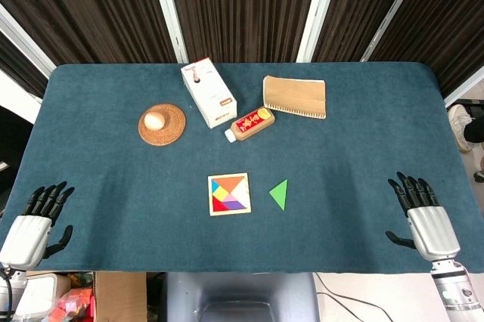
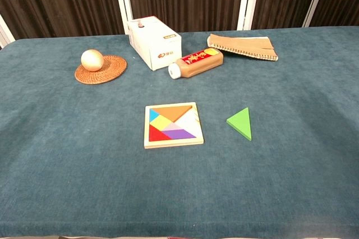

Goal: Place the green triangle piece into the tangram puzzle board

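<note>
The green triangle piece (image 1: 279, 194) (image 2: 240, 123) lies flat on the blue cloth, just right of the tangram puzzle board (image 1: 229, 194) (image 2: 173, 125). The board is a wooden-framed square holding several coloured pieces, with a bare triangular gap on its right side. My left hand (image 1: 38, 216) hovers at the table's near left corner, fingers spread, holding nothing. My right hand (image 1: 420, 212) hovers at the near right corner, fingers likewise apart and empty. Both hands are far from the triangle. The chest view shows neither hand.
At the back stand a white box (image 1: 208, 95) (image 2: 152, 41), a brown bottle lying on its side (image 1: 249, 124) (image 2: 196, 62), a tan notebook (image 1: 295, 97) (image 2: 242, 46), and a woven coaster (image 1: 162, 125) (image 2: 101, 69) bearing a pale ball.
</note>
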You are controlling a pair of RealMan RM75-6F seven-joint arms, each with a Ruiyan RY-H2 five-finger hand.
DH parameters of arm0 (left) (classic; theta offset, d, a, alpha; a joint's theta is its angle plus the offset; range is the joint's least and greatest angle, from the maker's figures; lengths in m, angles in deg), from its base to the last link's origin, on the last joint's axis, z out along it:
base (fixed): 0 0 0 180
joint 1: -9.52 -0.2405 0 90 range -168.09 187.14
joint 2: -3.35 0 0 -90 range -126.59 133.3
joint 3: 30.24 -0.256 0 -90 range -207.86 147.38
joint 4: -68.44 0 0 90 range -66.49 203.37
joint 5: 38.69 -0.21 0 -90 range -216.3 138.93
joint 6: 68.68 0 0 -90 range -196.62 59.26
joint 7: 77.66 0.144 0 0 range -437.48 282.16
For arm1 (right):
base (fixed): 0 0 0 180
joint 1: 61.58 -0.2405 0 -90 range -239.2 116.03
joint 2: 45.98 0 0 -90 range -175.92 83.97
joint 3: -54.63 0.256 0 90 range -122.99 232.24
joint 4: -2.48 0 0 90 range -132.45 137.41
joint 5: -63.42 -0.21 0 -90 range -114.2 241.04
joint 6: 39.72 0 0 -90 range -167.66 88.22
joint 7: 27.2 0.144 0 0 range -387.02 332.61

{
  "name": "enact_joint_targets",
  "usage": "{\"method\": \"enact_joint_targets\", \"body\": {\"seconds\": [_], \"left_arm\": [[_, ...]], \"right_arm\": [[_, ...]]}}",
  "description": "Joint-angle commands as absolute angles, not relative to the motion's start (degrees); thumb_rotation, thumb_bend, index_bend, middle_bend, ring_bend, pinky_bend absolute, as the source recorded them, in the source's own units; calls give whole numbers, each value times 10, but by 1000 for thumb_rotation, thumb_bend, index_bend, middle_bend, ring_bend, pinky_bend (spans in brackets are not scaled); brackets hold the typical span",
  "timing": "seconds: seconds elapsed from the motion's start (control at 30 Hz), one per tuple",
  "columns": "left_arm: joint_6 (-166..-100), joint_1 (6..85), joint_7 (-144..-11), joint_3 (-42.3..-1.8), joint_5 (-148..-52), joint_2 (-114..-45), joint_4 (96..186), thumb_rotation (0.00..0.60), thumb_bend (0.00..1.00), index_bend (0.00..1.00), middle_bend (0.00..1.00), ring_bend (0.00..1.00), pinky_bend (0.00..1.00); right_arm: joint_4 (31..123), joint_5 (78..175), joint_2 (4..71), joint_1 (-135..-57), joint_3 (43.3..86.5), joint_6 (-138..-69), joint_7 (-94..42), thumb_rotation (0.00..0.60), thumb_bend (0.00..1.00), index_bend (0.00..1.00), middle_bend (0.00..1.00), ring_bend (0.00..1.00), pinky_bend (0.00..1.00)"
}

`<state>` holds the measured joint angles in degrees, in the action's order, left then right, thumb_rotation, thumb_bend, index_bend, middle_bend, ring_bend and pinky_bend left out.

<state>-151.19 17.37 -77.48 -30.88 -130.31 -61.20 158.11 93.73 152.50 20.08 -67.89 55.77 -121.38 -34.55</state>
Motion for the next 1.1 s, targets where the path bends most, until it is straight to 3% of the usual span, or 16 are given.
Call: {"method": "enact_joint_targets", "body": {"seconds": [0.03, 0.27, 0.57, 0.8, 1.1], "left_arm": [[-1508, 176, -771, -308, -1299, -612, 1584, 600, 493, 0, 0, 0, 0], [-1521, 177, -791, -306, -1308, -619, 1570, 600, 494, 0, 0, 0, 0], [-1556, 184, -820, -300, -1345, -646, 1528, 600, 494, 0, 0, 0, 0], [-1555, 187, -824, -296, -1335, -651, 1516, 600, 493, 0, 0, 0, 0], [-1551, 188, -821, -296, -1328, -653, 1515, 600, 493, 0, 0, 0, 0]], "right_arm": [[937, 1526, 202, -681, 558, -1211, -344, 600, 33, 0, 0, 0, 0], [931, 1559, 206, -726, 556, -1159, -330, 600, 33, 0, 0, 0, 0], [953, 1513, 212, -891, 606, -929, -426, 600, 79, 2, 0, 0, 0], [932, 1472, 253, -964, 619, -844, -519, 600, 149, 147, 0, 0, 0], [876, 1447, 302, -1008, 609, -814, -577, 600, 250, 327, 0, 0, 0]]}}
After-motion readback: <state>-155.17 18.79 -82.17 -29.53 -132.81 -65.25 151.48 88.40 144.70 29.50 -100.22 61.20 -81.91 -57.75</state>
